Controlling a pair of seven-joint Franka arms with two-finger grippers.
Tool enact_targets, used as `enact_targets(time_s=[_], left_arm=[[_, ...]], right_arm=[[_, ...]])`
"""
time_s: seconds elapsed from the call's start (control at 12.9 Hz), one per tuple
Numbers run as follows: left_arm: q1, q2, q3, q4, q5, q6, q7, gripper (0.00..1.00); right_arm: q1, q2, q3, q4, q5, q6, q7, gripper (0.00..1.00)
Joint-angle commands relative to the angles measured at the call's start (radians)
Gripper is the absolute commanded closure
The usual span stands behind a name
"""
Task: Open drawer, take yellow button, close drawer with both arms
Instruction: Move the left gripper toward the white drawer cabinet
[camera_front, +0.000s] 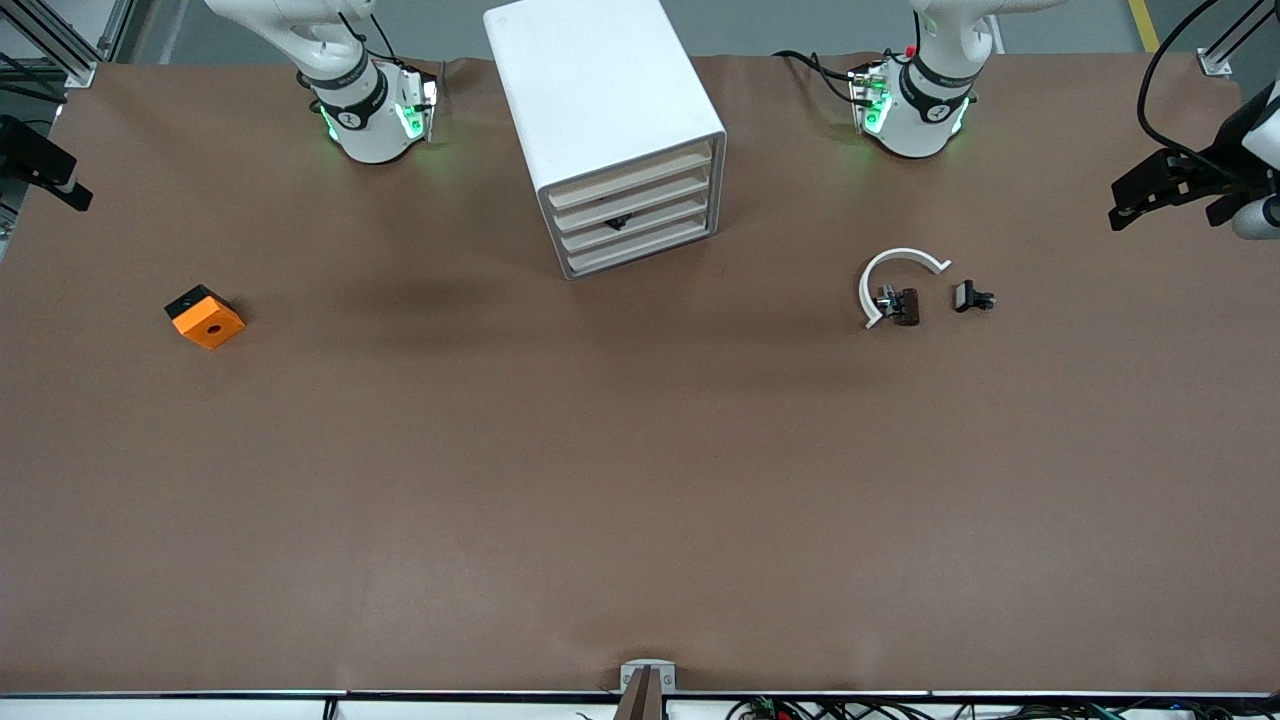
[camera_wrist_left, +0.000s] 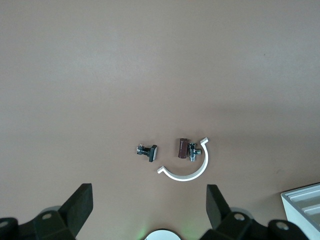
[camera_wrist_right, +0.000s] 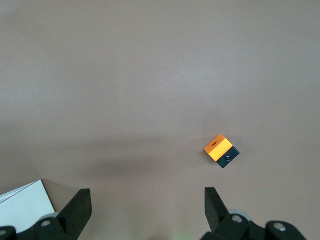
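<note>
The white drawer cabinet (camera_front: 610, 120) stands between the two arm bases, its four drawers (camera_front: 635, 215) all shut, facing the front camera. The button is hidden. Both grippers are at the edges of the front view, held high. My left gripper (camera_wrist_left: 149, 200) is open and empty, high over the table above the small parts near the left arm's base (camera_front: 915, 110). My right gripper (camera_wrist_right: 147, 200) is open and empty, high over bare table near the right arm's base (camera_front: 370, 120). A cabinet corner shows in the left wrist view (camera_wrist_left: 305, 200) and the right wrist view (camera_wrist_right: 25, 205).
An orange cube with a black hole (camera_front: 205, 316) (camera_wrist_right: 220, 150) lies toward the right arm's end. A white C-shaped ring (camera_front: 895, 270) (camera_wrist_left: 192, 172), a brown and metal part (camera_front: 903, 305) (camera_wrist_left: 182, 148) and a black clip (camera_front: 970, 297) (camera_wrist_left: 148, 151) lie toward the left arm's end.
</note>
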Motion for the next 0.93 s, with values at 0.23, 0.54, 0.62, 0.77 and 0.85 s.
enact_targets(time_s=[0.23,0.54,0.62,0.77,0.85], left_arm=[[0.005,0.027,0.000,0.050,-0.011,-0.002,0.002,0.00],[-0.010,0.099,-0.003,0.053,-0.061,0.008,-0.059,0.00],[-0.010,0.129,-0.003,0.053,-0.087,0.010,-0.092,0.00],[-0.038,0.188,-0.020,0.055,-0.095,0.010,-0.162,0.00],[-0.060,0.206,-0.027,0.053,-0.095,0.010,-0.232,0.00]], right_arm=[[0.002,-0.011,0.005,-0.014,-0.026,0.019,-0.003,0.00],[0.000,-0.011,0.005,-0.014,-0.026,0.017,-0.002,0.00],[0.000,-0.011,0.005,-0.014,-0.025,0.017,-0.002,0.00],[0.000,-0.011,0.006,-0.014,-0.025,0.017,0.000,0.00],[0.000,-0.011,0.006,-0.014,-0.025,0.017,0.000,0.00]])
